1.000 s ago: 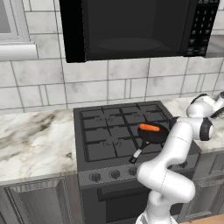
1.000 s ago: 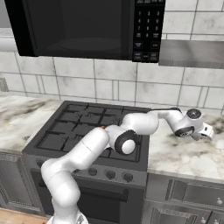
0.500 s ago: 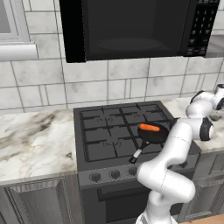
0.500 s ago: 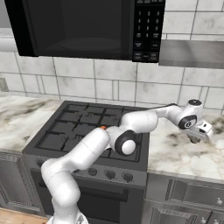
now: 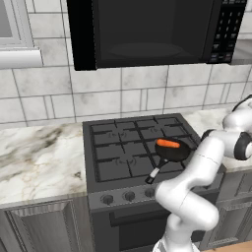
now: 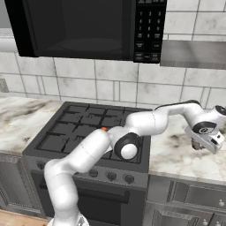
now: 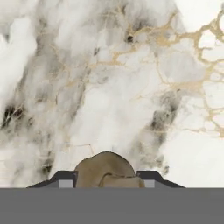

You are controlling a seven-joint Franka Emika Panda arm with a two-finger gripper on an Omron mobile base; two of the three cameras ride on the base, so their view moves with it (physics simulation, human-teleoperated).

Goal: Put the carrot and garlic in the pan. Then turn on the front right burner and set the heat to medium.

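Rendered kitchen: marble counter (image 6: pixel 176 154) on both sides of a black gas stove (image 5: pixel 133 147), microwave (image 5: pixel 147 32) above, grey tile wall behind. The pan (image 5: pixel 172 150) sits on the front right burner (image 5: pixel 170 158), which it mostly hides, with its handle pointing toward the stove's front edge. The carrot (image 5: pixel 168 143) already lies inside it, so that half of the loading is done.

The arm reaches far right over the counter, well apart from the pan. In the right base view the gripper (image 6: pixel 197 144) is low over the counter; compared with the picture a second ago, the hand has risen from the counter. In the hand view the garlic (image 7: pixel 106 169) sits directly between the two fingertips (image 7: pixel 62 180), one at each side of the bulb, with marble behind. The jaws have been narrowing over the last second and now stand close on either side of the garlic, pressing it, though the contact sits at the very bottom edge of the hand view.

Judgement: this is the lift of the garlic, already grasped. It now needs a carry left to the pan. The burner knob looks untouched; no flame is visible. Risk: the small round bulb could squirt out if the pinch is off-centre.
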